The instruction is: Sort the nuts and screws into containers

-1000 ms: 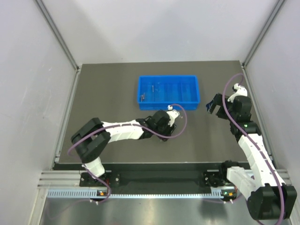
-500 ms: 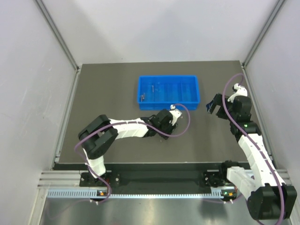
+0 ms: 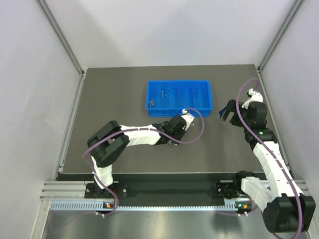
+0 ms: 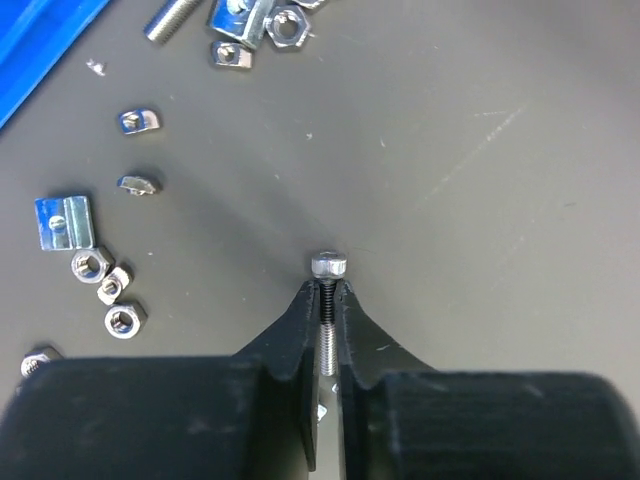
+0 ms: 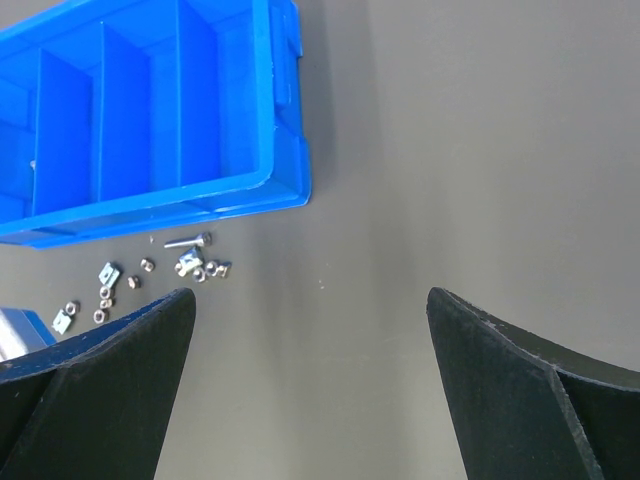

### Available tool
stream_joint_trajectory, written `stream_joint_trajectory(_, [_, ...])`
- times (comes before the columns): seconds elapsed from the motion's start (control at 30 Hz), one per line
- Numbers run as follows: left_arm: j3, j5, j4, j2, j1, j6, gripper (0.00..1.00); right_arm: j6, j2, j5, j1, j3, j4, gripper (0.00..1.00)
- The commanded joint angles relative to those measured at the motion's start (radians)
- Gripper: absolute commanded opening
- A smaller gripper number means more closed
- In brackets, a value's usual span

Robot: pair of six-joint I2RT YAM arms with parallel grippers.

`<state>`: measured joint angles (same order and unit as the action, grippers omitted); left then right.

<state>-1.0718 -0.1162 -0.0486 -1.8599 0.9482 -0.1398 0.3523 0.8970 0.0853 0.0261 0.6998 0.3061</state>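
Observation:
In the left wrist view my left gripper (image 4: pixel 328 295) is shut on a small silvery screw (image 4: pixel 329 266). Its shaft is pinched between the fingertips and its head pokes out just past them, low over the dark table. Loose nuts (image 4: pixel 125 320) and another screw (image 4: pixel 172 18) lie to the left and ahead. In the top view, the blue tray of containers (image 3: pixel 179 81) is just beyond my left gripper (image 3: pixel 172 135), and three screws (image 3: pixel 162 92) lie in its left compartments. My right gripper (image 3: pixel 227 112) stands open beside the tray's right end, empty.
A few small square and T-shaped metal pieces (image 4: pixel 64 222) lie among the nuts. In the right wrist view the tray's corner (image 5: pixel 285 190) is at upper left, with a small cluster of hardware (image 5: pixel 195 265) just before its long side. Grey walls enclose the table.
My left gripper has closed onto the screw, and the left arm has stretched a little further towards the tray. The right arm has not moved.

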Motion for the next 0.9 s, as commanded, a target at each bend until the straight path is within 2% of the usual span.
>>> stream_joint_trajectory(0.0, [0.0, -0.088, -0.028, -0.047, -0.003, -0.049, 0.03, 0.002, -0.007, -0.013, 0.006, 0.003, -0.018, 1.0])
stream_joint_trajectory(0.13, [-0.023, -0.135, -0.028, -0.003, -0.005, -0.109, 0.0, 0.002, 0.0, -0.01, 0.006, 0.004, -0.018, 1.0])
stream_joint_trajectory(0.3, [-0.026, -0.083, 0.069, 0.183, -0.015, -0.11, 0.0, 0.008, 0.002, -0.004, 0.006, 0.004, -0.032, 1.0])
stream_joint_trajectory(0.4, [-0.069, -0.077, 0.066, 0.247, -0.069, -0.124, 0.0, 0.013, 0.002, 0.017, 0.008, 0.001, -0.045, 1.0])
stream_joint_trajectory(0.5, [-0.096, -0.086, 0.076, 0.303, -0.155, -0.144, 0.01, 0.014, 0.002, 0.021, 0.006, -0.005, -0.055, 1.0])
stream_joint_trajectory(0.53, [-0.102, -0.08, 0.084, 0.309, -0.214, -0.145, 0.01, 0.013, 0.0, 0.021, 0.008, -0.008, -0.058, 1.0])
stream_joint_trajectory(0.63, [-0.14, -0.06, 0.09, 0.294, -0.322, -0.161, 0.01, 0.014, 0.008, 0.028, 0.006, -0.008, -0.064, 1.0])
stream_joint_trajectory(0.77, [-0.226, -0.118, 0.092, 0.199, -0.39, -0.15, 0.02, 0.011, 0.013, 0.028, 0.006, -0.008, -0.062, 1.0])
stream_joint_trajectory(0.87, [-0.279, -0.108, 0.101, 0.11, -0.416, -0.126, 0.02, 0.01, 0.013, 0.022, 0.006, -0.006, -0.062, 1.0])
